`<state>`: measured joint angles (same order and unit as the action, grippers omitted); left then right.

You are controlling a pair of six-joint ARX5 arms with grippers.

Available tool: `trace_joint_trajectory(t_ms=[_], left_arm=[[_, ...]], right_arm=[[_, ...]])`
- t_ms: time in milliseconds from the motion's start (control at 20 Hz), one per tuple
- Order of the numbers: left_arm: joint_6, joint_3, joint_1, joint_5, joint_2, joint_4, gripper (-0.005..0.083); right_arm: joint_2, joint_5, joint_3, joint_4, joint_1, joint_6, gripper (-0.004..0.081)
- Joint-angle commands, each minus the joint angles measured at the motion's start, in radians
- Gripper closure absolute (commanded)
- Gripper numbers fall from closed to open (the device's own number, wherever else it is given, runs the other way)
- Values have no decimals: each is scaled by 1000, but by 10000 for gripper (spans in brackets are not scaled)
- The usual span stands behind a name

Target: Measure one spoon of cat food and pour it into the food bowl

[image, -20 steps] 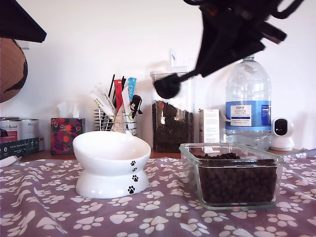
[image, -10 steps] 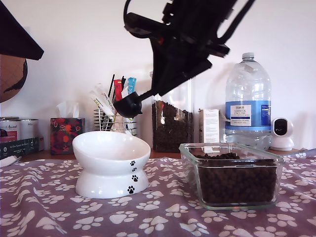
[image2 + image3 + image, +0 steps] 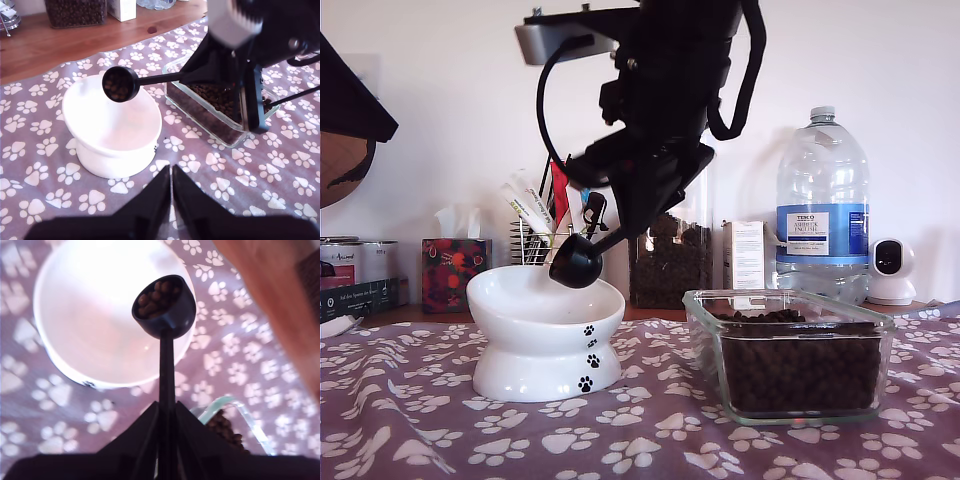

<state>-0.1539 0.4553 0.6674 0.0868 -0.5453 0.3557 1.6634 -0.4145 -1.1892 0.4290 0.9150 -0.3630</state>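
A black plastic spoon (image 3: 576,262) filled with brown cat food (image 3: 156,297) is held by its thin handle in my second gripper (image 3: 166,412), whose jaws are closed tight on it. The scoop's round bowl is poised just above the white ceramic food bowl (image 3: 545,330), which stands on a paw-print tablecloth (image 3: 440,430). Beside it, toward the exterior view's right, a clear glass dish (image 3: 788,352) of kibble is seen. My first gripper (image 3: 171,182) is raised above the cloth, jaws pressed together, nothing held.
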Motion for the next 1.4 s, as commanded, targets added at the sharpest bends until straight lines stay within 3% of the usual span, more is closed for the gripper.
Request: trace_joint_trajectory(t_ms=[0,400,800,1000,1350], left_arm=[[-4,-12,-2,2,-2,-6,793],[-36,-12,-2,20,-2,19,793],[-82,-9,-2,58,93,91,793],[-82,-9,-2,58,159,102,793],[-82,-9,-2,55,174,146,793]], right_arm=[[12,-59,-6,-19,26,-71,783],[83,-283,-6,-111,118,-520,783],[193,-567,-6,-249,126,-888,783],[193,-665,-6,-331,136,-995,783],[193,-663,-6,-336,208,-1027,783]])
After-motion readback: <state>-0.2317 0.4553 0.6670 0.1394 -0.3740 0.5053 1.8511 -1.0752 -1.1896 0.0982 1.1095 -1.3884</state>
